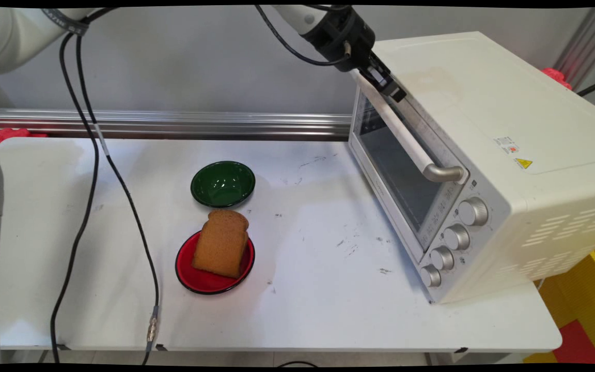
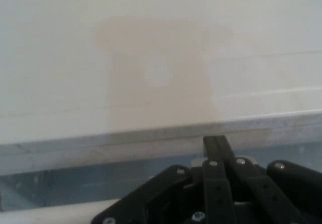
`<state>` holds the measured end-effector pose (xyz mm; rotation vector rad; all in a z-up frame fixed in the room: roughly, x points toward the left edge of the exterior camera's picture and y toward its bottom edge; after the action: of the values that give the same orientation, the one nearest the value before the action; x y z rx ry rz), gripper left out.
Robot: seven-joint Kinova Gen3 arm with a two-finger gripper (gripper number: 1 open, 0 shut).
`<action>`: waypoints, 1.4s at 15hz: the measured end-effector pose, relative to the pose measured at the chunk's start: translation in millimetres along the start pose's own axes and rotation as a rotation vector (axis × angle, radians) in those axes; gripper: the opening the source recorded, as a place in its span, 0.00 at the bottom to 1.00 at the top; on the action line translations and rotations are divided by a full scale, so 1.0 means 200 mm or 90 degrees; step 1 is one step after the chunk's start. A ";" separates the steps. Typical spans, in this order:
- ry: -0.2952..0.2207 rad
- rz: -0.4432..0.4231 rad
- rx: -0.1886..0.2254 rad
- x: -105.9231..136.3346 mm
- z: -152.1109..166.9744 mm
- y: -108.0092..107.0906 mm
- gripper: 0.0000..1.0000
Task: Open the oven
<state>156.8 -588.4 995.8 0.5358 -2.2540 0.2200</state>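
Observation:
My gripper [image 1: 393,88] is at the top edge of the white toaster oven's [image 1: 483,113] door, at the far end of its pale bar handle [image 1: 416,150]. Its fingers are shut together, and their tips lie against the handle and the door's upper rim. The door with its glass pane [image 1: 401,175] stands closed. In the hand view the shut gripper [image 2: 216,144] points at the seam between the door and the oven's top [image 2: 161,73], which bears a faint tan stain. The handle [image 2: 50,215] shows at the lower left.
A slice of brown bread [image 1: 221,243] lies on a red plate [image 1: 199,279] at mid table. A green bowl [image 1: 222,183] sits just behind it. Several silver knobs [image 1: 455,237] line the oven's front. Black cables [image 1: 91,170] hang at the left.

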 end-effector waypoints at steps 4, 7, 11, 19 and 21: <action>-0.005 -0.008 -0.007 0.01 0.05 0.00 0.00; -0.009 -0.011 -0.010 0.01 0.08 0.00 0.00; -0.015 -0.016 -0.015 -0.01 0.13 0.00 0.00; -0.025 -0.019 -0.017 -0.07 0.19 0.01 0.00; -0.030 -0.019 -0.017 -0.09 0.20 0.01 0.00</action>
<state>141.0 -594.1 955.5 0.5660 -2.2893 0.1636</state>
